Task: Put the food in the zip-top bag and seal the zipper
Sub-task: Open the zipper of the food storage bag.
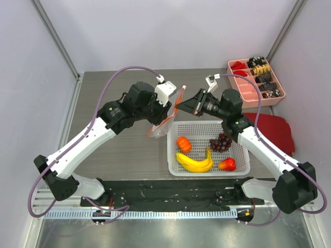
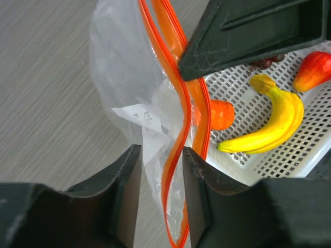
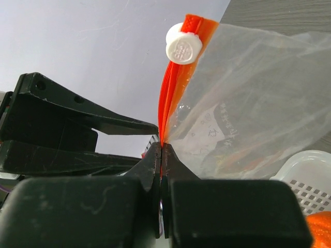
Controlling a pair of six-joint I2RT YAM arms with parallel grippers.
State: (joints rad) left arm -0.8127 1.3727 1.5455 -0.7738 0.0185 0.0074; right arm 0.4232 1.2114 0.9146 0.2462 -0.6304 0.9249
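Currently 4 foods lie in 1 basket; right gripper pinches zipper, left gripper straddles bag, ajar.

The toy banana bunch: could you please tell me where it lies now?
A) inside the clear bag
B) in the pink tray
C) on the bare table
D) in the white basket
D: the banana bunch lies on the floor of the white basket, beside the pumpkin.

The crinkly clear plastic bag looks glossy, the white perforated plastic basket smooth, the yellow toy banana bunch shiny, the grey wood-grain tabletop matt.
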